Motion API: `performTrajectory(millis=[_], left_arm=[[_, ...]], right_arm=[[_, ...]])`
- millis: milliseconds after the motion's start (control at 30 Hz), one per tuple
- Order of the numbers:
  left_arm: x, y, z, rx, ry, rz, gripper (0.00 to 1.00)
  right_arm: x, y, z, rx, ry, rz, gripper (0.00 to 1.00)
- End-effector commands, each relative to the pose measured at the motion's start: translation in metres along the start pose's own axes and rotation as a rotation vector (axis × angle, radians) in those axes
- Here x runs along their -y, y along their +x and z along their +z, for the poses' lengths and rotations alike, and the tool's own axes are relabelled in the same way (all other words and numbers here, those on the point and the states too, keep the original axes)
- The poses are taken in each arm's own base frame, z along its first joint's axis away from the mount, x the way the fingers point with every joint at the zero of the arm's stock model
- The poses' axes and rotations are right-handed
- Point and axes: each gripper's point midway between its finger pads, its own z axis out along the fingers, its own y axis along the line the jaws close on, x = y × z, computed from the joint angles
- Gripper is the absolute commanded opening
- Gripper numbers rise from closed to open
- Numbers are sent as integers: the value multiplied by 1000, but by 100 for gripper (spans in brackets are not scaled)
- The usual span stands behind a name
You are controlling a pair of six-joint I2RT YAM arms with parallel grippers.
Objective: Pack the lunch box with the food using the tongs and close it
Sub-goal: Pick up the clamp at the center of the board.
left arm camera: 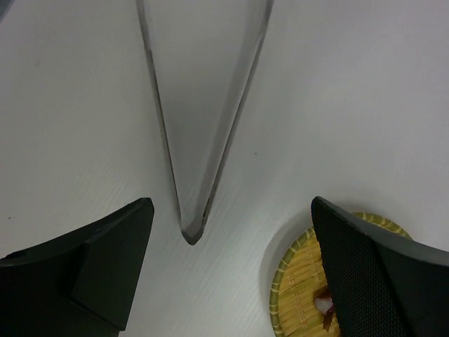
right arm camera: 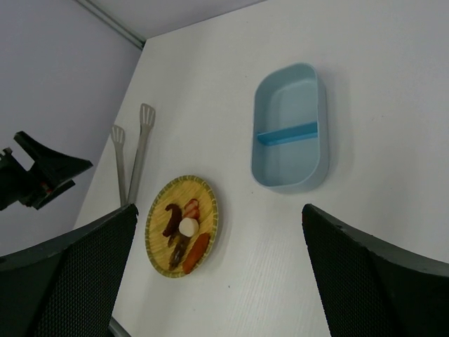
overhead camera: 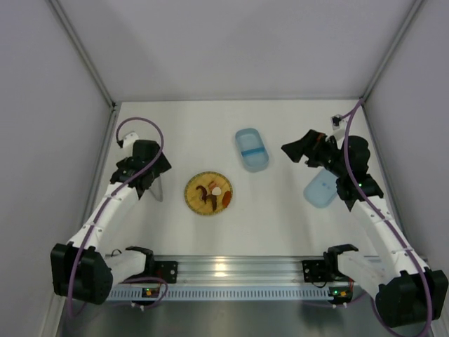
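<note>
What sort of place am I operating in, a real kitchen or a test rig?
Most likely a lab test cell: plain grey panel walls enclose a white table, both arms mount on an aluminium rail at its near edge, and staged props lie out: lunch box, tongs, plate of food.

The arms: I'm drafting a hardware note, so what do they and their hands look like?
The left arm and right arm have white links with black joints and black bases. A purple cable loops along each one. Small lights glow near the bases. The left hand and right hand are black, with broad flat fingers showing a fine mesh texture.
</note>
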Motion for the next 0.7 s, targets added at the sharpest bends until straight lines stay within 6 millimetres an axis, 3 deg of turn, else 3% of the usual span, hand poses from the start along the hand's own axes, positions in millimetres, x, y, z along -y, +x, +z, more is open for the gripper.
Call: performTrajectory(millis=[0,167,467,667], left_arm=[[-19,14,15,-4,-114,-59,99],[-32,41,35,-35,-166,-55,99],[-45,63,67,-86,-172,-27,99],[-27,61,87,-84,-80,-27,99]], right_arm=[[-5,-3,-4,2,-29,-12,100],[-6,-2,-4,-17,-26,-11,99],[-3,2,-2,-24,-27,0,99],[-4,3,1,-39,-38,3,99]])
